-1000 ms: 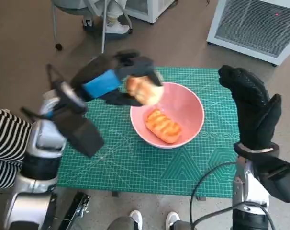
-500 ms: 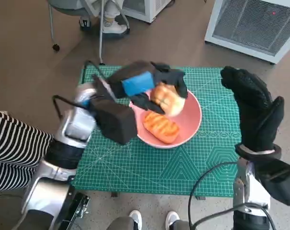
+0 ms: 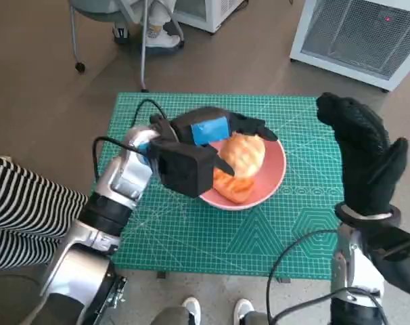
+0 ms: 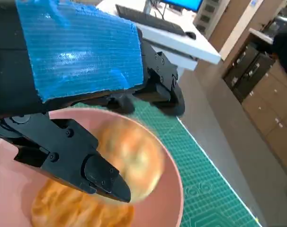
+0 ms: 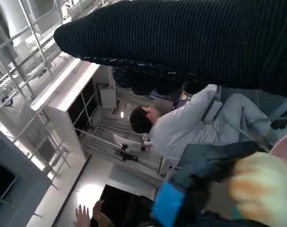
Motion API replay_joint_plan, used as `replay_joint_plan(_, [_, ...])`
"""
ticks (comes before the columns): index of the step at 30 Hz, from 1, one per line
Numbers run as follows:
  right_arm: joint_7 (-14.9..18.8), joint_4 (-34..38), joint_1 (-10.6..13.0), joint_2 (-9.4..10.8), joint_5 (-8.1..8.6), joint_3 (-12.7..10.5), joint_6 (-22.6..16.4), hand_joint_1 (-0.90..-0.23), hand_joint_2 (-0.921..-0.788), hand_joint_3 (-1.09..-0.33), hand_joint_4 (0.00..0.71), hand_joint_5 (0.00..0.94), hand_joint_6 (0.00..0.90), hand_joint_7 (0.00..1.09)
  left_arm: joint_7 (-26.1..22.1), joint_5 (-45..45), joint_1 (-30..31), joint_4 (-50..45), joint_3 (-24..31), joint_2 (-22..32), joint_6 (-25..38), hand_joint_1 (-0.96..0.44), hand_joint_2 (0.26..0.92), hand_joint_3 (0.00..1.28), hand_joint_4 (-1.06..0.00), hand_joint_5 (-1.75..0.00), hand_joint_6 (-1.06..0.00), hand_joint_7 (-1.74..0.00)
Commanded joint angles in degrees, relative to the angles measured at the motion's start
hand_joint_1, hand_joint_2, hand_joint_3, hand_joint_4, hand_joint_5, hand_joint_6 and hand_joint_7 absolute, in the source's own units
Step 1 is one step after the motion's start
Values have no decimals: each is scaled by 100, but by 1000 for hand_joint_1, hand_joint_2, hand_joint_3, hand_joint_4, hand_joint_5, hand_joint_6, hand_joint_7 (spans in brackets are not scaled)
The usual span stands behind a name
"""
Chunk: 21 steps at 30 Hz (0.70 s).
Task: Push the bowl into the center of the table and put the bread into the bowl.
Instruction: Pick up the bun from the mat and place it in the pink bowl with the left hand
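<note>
The pink bowl (image 3: 276,169) stands near the middle of the green mat. An orange ridged bread (image 3: 233,188) lies in it. A paler round bun (image 3: 245,154) is dropping from my left hand into the bowl. My left hand (image 3: 212,128) hovers over the bowl's near-left side with its fingers spread around the bun. In the left wrist view the bun (image 4: 134,161) is blurred and a gap shows between it and the upper fingers (image 4: 157,90). My right hand (image 3: 364,156) is raised off the table at the right, fingers straight, holding nothing.
The green cutting mat (image 3: 191,230) covers the tabletop. A white grilled appliance (image 3: 367,34) stands at the back right, chair legs and a person's feet (image 3: 157,34) at the back. A striped sleeve (image 3: 15,210) is at the left. A seated person (image 5: 181,132) shows in the right wrist view.
My left hand carried the bun rightward from the bowl's left rim to over the bowl, lowered it, and its fingers spread off it. The right hand stayed raised.
</note>
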Motion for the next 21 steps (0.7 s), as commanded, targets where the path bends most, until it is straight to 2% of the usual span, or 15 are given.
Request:
replay_joint_plan(1, [-51, -19, 70, -14, 29, -32, 119, -709, -921, -741, 183, 0, 90, 415, 115, -100, -64, 134, 131, -64, -187, -450, 828, 8, -166, -1, -243, -59])
replay_joint_plan(7, [-51, -49, 32, -54, 16, -50, 146, -709, -921, -741, 182, 0, 90, 416, -153, -664, 44, 127, 476, -127, -140, -529, 864, 17, -97, 0, -196, -25])
replay_joint_plan(13, [-64, -77, -64, -145, -14, -75, 232, -709, -921, -741, 188, 4, 93, 418, -499, -1623, 182, 171, 1051, -277, -182, -532, 891, 19, -70, 0, -191, -18])
replay_joint_plan(18, [-74, -104, -143, -189, -66, -89, 297, -708, -921, -740, 193, 5, 97, 419, -469, -2129, 385, 123, 1460, -389, -360, -532, 913, 22, -65, -1, -208, -23])
replay_joint_plan(21, [-83, -103, -209, -210, -113, -88, 319, -708, -921, -740, 195, 6, 98, 419, -229, -2299, 531, 154, 1703, -532, -752, -568, 918, 75, -72, -4, -216, -25])
